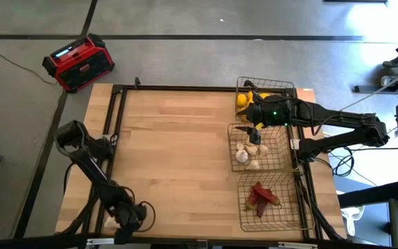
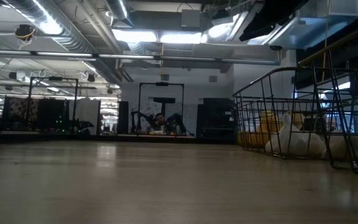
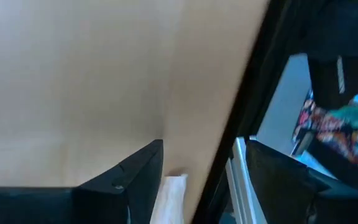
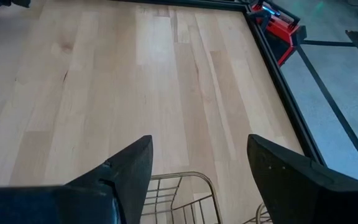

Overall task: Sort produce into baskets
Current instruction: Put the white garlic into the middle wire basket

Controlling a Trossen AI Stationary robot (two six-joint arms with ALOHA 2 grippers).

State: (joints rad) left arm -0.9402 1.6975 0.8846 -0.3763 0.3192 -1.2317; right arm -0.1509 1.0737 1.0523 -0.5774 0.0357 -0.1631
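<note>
Over the middle basket (image 1: 282,144) of garlic (image 1: 248,153) by the table's right edge, our right gripper (image 1: 249,128) hangs empty, fingers parted; our left gripper (image 3: 204,180) gapes at the near-left corner.

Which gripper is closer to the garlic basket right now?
Right. The right gripper hangs over the far edge of the garlic basket, jaws open and empty. The left gripper sits at the table's near-left corner, far from it.

arms: two, dark, jointed tubular links | left arm (image 1: 92,173): black, rounded joint housings | right arm (image 1: 337,128): black, small green light at wrist, thin cables along the links | right gripper (image 4: 197,180) fingers (image 4: 126,171): matte black, flat wedge-shaped blades
</note>
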